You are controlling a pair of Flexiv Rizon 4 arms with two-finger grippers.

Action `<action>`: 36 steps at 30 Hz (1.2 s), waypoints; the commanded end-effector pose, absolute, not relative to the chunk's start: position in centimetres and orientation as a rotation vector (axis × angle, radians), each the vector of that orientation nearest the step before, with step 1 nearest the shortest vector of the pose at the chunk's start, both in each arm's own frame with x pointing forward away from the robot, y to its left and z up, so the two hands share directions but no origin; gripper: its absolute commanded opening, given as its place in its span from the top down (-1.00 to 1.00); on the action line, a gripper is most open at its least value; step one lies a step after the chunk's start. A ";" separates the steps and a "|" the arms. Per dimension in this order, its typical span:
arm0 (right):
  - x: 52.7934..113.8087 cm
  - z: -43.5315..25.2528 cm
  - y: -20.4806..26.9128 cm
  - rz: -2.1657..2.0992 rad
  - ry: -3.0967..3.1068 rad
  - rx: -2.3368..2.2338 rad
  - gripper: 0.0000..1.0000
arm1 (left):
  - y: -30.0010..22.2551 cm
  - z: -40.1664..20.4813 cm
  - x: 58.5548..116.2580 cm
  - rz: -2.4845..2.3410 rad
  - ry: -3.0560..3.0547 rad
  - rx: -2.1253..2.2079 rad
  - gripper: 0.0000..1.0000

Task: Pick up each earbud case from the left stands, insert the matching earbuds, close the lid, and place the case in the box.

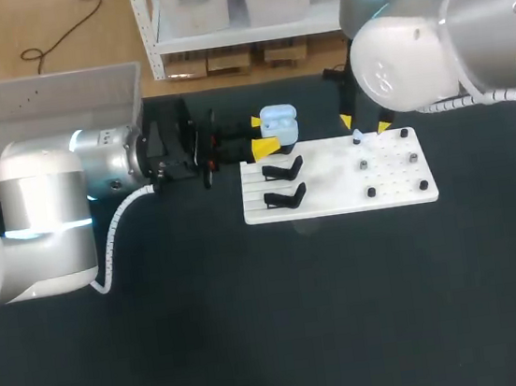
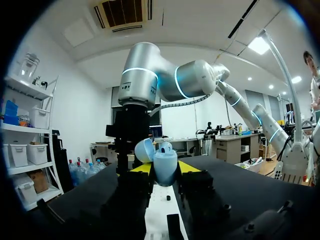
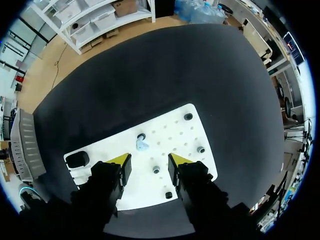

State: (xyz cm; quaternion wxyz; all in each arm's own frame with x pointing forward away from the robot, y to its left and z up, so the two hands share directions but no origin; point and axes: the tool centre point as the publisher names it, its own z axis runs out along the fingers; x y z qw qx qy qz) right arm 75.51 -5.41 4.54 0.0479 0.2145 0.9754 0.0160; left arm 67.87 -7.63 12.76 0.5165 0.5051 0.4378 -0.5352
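**Head view, upper centre.** The left claw [image 1: 258,134] clamps the pale-blue earbud case [image 1: 279,124] from 2 sides, lid [image 2: 145,150] open, at the upper-left corner of the white board [image 1: 399,190]. The right claw [image 1: 366,125], fingers spread and empty, hangs over the board's upper right, with 1 earbud [image 3: 142,146] just ahead of its tips. Judged step: picking that earbud. Descend centred so both pads straddle it, close gently, lift straight up, then align it with the case's open well.
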 end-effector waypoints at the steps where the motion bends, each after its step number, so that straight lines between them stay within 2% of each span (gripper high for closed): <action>1: 76.1 4.0 -4.7 0.017 2.970 0.674 0.03 | -7.7 12.7 68.0 -1.286 1.050 1.214 1.00; 24: 76.8 1.3 -4.2 0.043 2.985 0.717 0.18 | -7.7 12.7 68.0 -1.286 1.050 1.214 1.00; 28: 76.8 1.3 -4.4 0.060 2.969 0.727 0.34 | -7.7 12.7 68.0 -1.286 1.050 1.214 1.00; 36: 76.7 1.4 -4.7 0.071 2.953 0.737 0.37 | -7.7 12.7 68.0 -1.286 1.050 1.214 1.00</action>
